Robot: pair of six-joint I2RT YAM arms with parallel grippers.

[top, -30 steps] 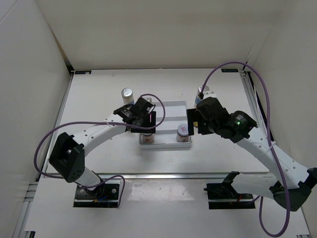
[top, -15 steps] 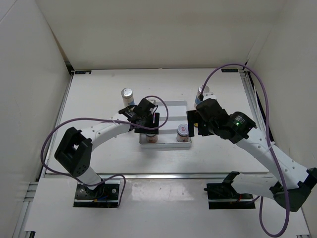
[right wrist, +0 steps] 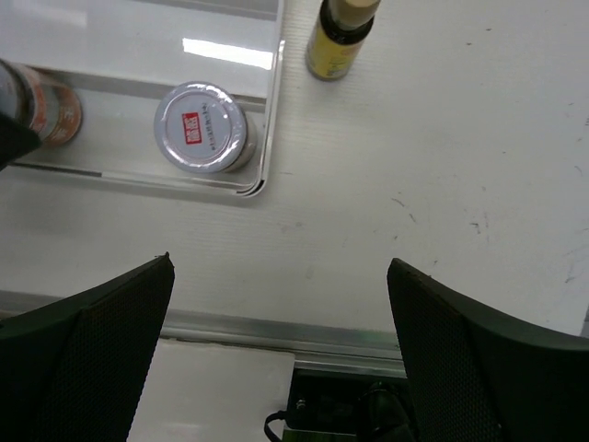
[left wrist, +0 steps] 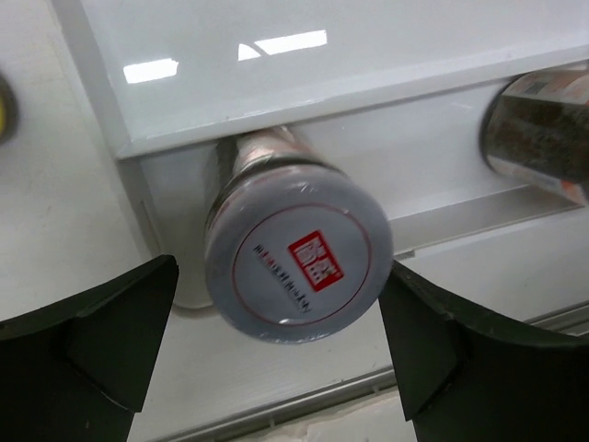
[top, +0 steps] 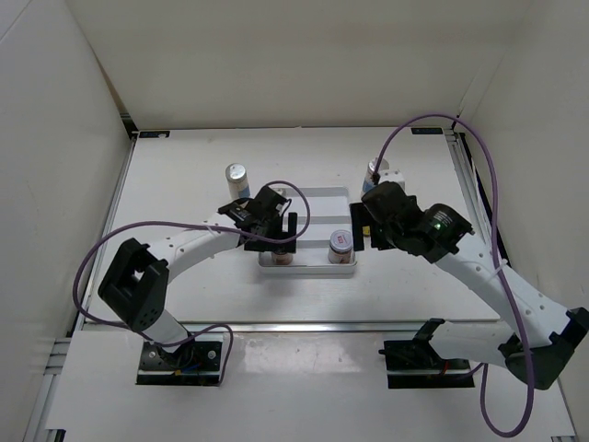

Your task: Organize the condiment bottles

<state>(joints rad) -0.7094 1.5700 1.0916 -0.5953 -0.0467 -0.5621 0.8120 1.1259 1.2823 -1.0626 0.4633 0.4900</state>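
A squat silver-lidded jar (left wrist: 299,262) with a red mark stands in the near left corner of the grey tray (left wrist: 368,55). My left gripper (left wrist: 279,264) is open, with one finger on each side of its lid. It shows in the top view (top: 276,257) below the left gripper (top: 278,235). A second jar (right wrist: 201,127) (top: 340,244) stands in the tray's near right corner. A tiny yellow bottle (right wrist: 336,37) stands just right of the tray. My right gripper (right wrist: 281,261) (top: 361,226) is open and empty above the bare table.
A white silver-capped bottle (top: 237,175) stands behind the tray (top: 313,204) on the left. Another (top: 375,170) stands at the back right, partly behind the right arm. White walls enclose the table, and a metal rail (right wrist: 368,336) runs along its near edge.
My left gripper has moved down a little, over the left jar. My right gripper has edged slightly toward the back. The bottles have not moved.
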